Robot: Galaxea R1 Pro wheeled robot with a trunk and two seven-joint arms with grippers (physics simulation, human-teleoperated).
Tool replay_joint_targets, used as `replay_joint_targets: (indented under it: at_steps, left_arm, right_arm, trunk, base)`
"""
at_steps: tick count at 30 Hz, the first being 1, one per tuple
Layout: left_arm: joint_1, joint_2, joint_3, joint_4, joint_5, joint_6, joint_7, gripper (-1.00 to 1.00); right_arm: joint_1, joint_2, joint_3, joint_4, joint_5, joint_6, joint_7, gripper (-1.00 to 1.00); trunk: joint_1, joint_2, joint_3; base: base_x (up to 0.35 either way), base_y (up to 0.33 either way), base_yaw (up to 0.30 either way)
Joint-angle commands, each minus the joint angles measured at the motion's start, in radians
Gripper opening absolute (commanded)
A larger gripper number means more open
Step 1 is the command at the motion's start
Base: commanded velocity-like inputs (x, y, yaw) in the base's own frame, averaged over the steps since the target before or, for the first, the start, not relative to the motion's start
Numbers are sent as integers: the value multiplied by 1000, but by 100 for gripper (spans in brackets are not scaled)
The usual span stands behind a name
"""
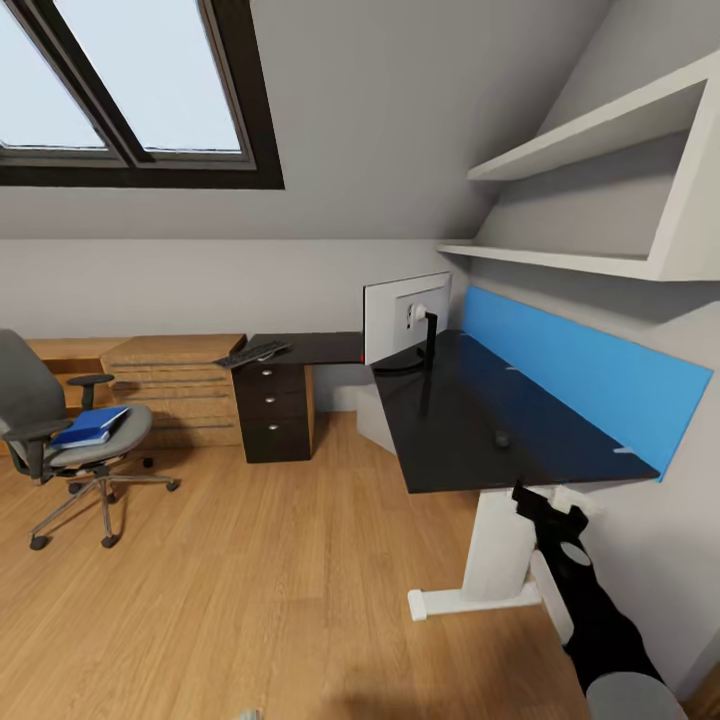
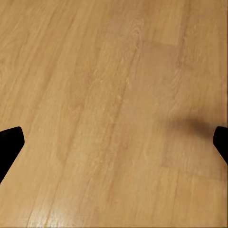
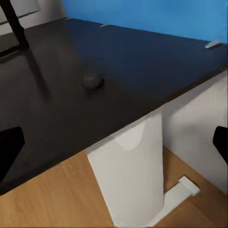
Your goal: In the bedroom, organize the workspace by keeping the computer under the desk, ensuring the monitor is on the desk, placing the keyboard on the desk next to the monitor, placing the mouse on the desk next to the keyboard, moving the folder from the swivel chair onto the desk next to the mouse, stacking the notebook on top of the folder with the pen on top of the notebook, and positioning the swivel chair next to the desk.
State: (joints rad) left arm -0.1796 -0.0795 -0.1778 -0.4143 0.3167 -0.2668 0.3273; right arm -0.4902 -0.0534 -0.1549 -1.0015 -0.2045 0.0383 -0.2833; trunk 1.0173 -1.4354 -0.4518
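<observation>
Right pincer (image 1: 548, 505) is hanging open and empty by the worktop's (image 1: 470, 440) white leg; left pincer (image 2: 114, 142) is gaping over oak floor (image 2: 104, 85). Mouse (image 3: 92, 80) is lying near the monitor (image 1: 405, 318) (folder (image 1: 90, 425) sitting on the swivel chair (image 1: 60, 430)).

Place: attic bedroom used as a home office
Ceiling: sloped grey, with a skylight (image 1: 130, 85)
Floor: oak planks (image 1: 250, 590)
Work furniture: black-topped desk (image 1: 480, 420) with monitor (image 1: 405, 318), grey swivel chair (image 1: 60, 430)
Storage: white wall shelves (image 1: 600, 200), light-wood drawer chest (image 1: 175, 385)
</observation>
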Motion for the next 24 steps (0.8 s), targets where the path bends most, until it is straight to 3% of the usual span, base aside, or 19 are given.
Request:
replay_joint_targets:
  at_steps: [1,2,3,6,8,9,14,18,20,24]
  left_arm:
    - [-2,-2,-8,-44,9,8,7,100]
    - [-45,-6,-8,-235,9,194,9,100]
    - [-68,-6,-8,-304,11,296,9,100]
    - [-123,-6,-4,-407,16,471,9,100]
    - [-180,-9,-3,-450,26,537,10,100]
    - [-219,-15,-2,-478,32,563,10,100]
    - [-279,-26,1,-575,42,599,8,100]
    - [-294,-28,-1,-540,41,603,7,100]
    - [-297,-28,-1,-520,40,604,5,100]
    - [-300,-24,-3,-567,40,604,5,100]
  right_arm:
    - [-2,-1,0,-35,-8,33,-28,100]
    - [-50,-1,0,-76,-13,78,-78,100]
    - [-82,1,1,-76,-13,88,-86,100]
    - [-142,2,3,-61,-12,113,-93,100]
    - [-172,2,4,-43,-12,132,-96,100]
    - [-184,3,4,-29,-12,143,-96,100]
    - [-200,3,19,26,-10,178,-92,100]
    - [-204,3,73,67,-5,199,-90,100]
    - [-205,1,120,85,-4,206,-90,100]
    - [-206,-1,169,102,-3,212,-90,100]
  trunk:
    - [-4,7,2]
    - [-8,14,5]
    - [-12,21,8]
    - [-23,42,18]
    - [-31,56,24]
    - [-35,63,27]
    - [-54,98,43]
    - [-69,126,55]
    - [-77,140,62]
    - [-92,168,74]
  base:
    - [0,0,0]
    - [0,0,0]
    - [0,0,0]
    - [0,0,0]
    - [0,0,0]
    - [0,0,0]
    - [0,0,0]
    - [0,0,0]
    - [0,0,0]
    - [0,0,0]
